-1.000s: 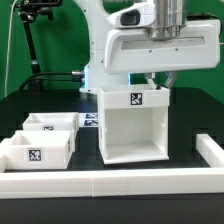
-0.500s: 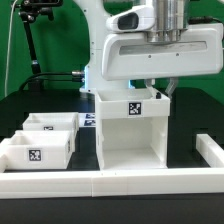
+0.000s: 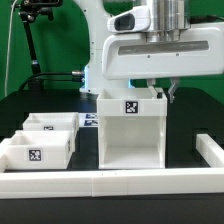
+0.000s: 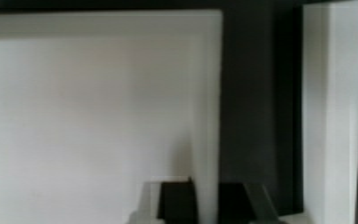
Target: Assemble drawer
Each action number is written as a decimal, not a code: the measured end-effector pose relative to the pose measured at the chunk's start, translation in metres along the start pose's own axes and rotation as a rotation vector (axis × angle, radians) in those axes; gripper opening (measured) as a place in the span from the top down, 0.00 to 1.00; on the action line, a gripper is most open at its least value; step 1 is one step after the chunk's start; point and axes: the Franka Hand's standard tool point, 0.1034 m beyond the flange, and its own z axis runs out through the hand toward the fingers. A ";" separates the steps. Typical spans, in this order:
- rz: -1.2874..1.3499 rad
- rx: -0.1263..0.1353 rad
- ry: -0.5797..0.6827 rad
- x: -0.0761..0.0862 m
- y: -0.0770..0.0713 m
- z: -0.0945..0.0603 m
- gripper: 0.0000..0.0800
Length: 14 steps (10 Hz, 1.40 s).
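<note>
The white drawer box [image 3: 130, 128], open at the front and with a marker tag on its top edge, stands upright on the black table. My gripper [image 3: 158, 91] comes down from above onto the box's top at the exterior view's right. In the wrist view my gripper [image 4: 213, 200] has its two dark fingers [image 4: 183, 205] closed on the thin edge of a white panel [image 4: 87, 100] of the box. Two small white drawer trays [image 3: 52, 124] [image 3: 38, 151] sit on the exterior view's left, apart from the box.
A white rail [image 3: 110, 183] runs along the table's front and turns up the exterior view's right side [image 3: 212, 150]. The marker board [image 3: 90, 121] shows partly behind the box. The arm's white base [image 3: 95, 75] stands behind the box.
The drawer box, held by my gripper, has shifted slightly toward the exterior view's left and toward the front. The two small trays have not moved.
</note>
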 end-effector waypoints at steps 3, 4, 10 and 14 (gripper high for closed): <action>0.230 0.032 0.020 0.025 -0.010 -0.001 0.95; 0.272 0.041 0.028 0.033 -0.012 -0.003 0.95; 0.697 0.075 0.007 0.031 -0.018 -0.004 0.95; 1.037 0.083 -0.037 0.042 -0.015 -0.001 0.95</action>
